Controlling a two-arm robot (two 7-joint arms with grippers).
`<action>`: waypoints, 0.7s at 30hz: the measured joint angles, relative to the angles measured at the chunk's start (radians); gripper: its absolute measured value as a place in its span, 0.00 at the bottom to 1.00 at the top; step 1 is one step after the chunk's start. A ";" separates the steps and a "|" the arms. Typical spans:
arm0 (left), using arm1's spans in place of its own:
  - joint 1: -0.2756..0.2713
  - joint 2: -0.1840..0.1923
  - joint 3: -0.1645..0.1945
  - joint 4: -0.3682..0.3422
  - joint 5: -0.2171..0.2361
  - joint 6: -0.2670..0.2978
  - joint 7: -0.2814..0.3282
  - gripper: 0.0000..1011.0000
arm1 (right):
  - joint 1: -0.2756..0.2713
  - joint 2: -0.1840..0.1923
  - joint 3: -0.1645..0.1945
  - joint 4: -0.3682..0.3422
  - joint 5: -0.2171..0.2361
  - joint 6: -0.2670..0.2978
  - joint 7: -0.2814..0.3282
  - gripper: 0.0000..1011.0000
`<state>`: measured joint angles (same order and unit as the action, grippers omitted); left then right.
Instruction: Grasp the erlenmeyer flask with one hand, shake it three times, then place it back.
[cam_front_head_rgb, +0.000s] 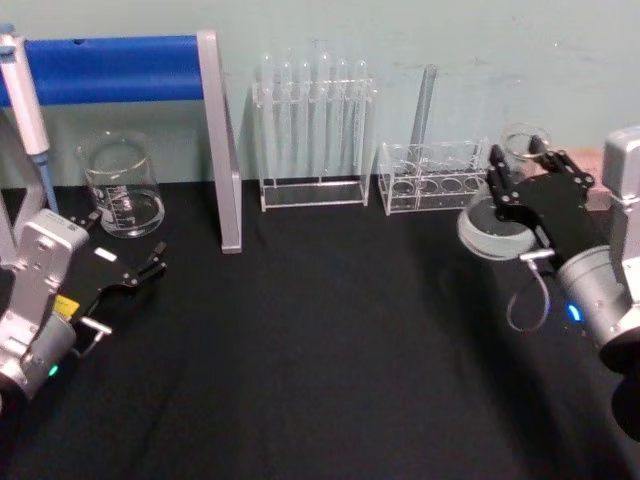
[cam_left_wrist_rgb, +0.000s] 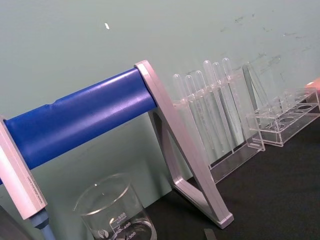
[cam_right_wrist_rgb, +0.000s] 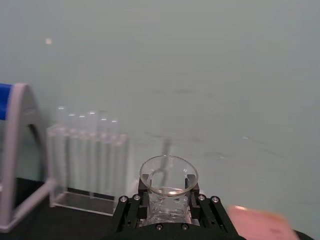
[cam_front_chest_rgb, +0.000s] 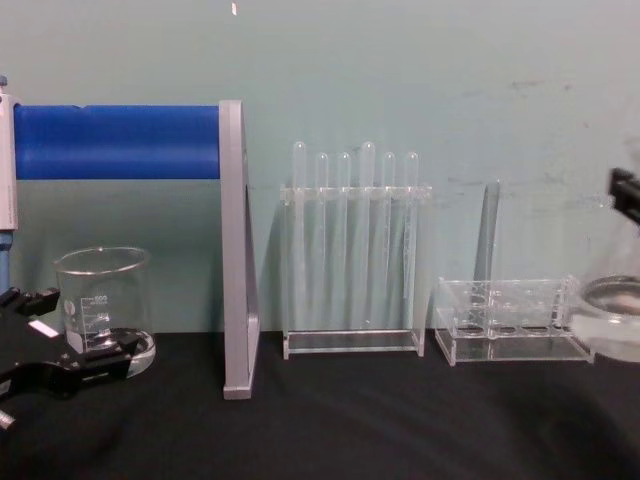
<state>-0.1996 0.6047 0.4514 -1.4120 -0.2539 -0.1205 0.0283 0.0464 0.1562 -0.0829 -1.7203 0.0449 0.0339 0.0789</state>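
The erlenmeyer flask (cam_front_head_rgb: 492, 232) is a clear glass cone with a flared rim (cam_right_wrist_rgb: 168, 175). It is at the right side of the table, in front of the low clear rack. My right gripper (cam_front_head_rgb: 526, 170) is shut on its neck, with black fingers (cam_right_wrist_rgb: 131, 209) on both sides just under the rim. The flask's wide base (cam_front_chest_rgb: 614, 300) shows at the right edge of the chest view and looks tilted, with a little clear liquid inside. My left gripper (cam_front_head_rgb: 137, 275) rests open and low at the left, near the beaker, holding nothing.
A graduated glass beaker (cam_front_head_rgb: 121, 186) stands at the back left. A blue bar on a grey stand (cam_front_head_rgb: 222, 150) is beside it. A tall rack of test tubes (cam_front_head_rgb: 313, 130) and a low clear rack (cam_front_head_rgb: 432, 178) line the back. The black tabletop (cam_front_head_rgb: 330, 340) is bare in the middle.
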 joint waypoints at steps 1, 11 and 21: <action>0.000 0.000 0.000 0.000 0.000 0.000 0.000 0.99 | 0.009 -0.001 -0.008 0.009 0.004 -0.002 0.021 0.45; 0.000 0.000 0.000 0.000 0.000 0.000 0.000 0.99 | 0.072 0.016 -0.111 0.068 0.059 -0.018 0.175 0.45; 0.000 0.000 0.000 0.000 0.000 0.000 0.000 0.99 | 0.119 0.040 -0.186 0.112 0.124 -0.025 0.279 0.45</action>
<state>-0.1995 0.6047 0.4514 -1.4120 -0.2539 -0.1205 0.0283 0.1655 0.1964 -0.2684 -1.6078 0.1686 0.0089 0.3584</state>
